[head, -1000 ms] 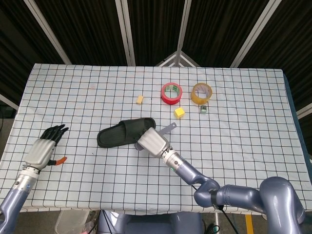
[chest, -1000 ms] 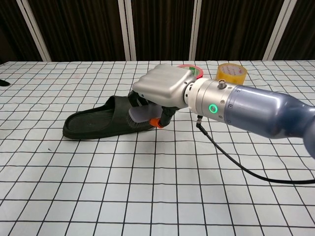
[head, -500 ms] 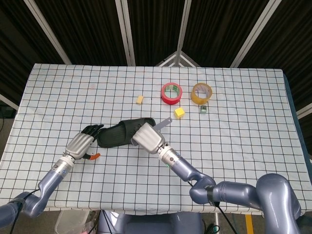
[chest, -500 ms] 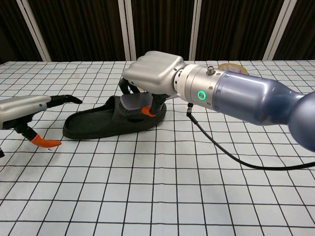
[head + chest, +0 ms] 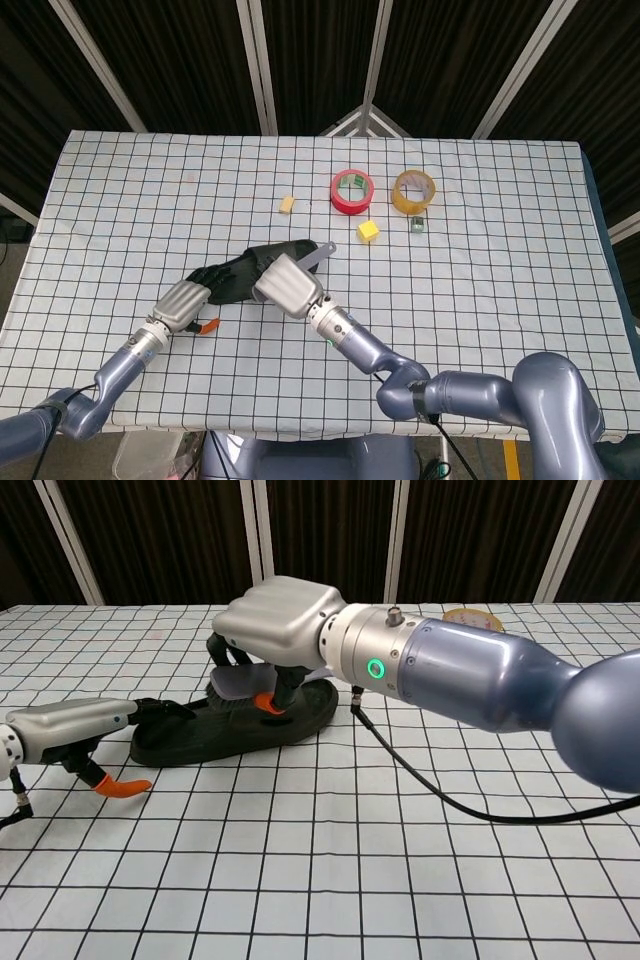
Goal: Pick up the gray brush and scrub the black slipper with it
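The black slipper (image 5: 300,716) (image 5: 234,272) lies flat on the checked cloth, left of the table's middle. My right hand (image 5: 275,630) (image 5: 288,284) grips the gray brush (image 5: 238,687), whose bristles press on the slipper's strap area; the brush handle (image 5: 316,254) sticks out up and right in the head view. My left hand (image 5: 70,728) (image 5: 183,302) rests with its fingers laid on the slipper's left end, the orange thumb tip (image 5: 122,786) down on the cloth.
A red tape roll (image 5: 351,190), a yellow tape roll (image 5: 413,190), a yellow cube (image 5: 368,231), a small tan block (image 5: 286,205) and a small dark block (image 5: 418,224) lie further back. A black cable (image 5: 450,800) trails from the right wrist across the cloth.
My right hand has slid the brush leftward along the slipper from its right end to the strap. My left hand has come in from the far left and laid its fingers on the slipper's left end.
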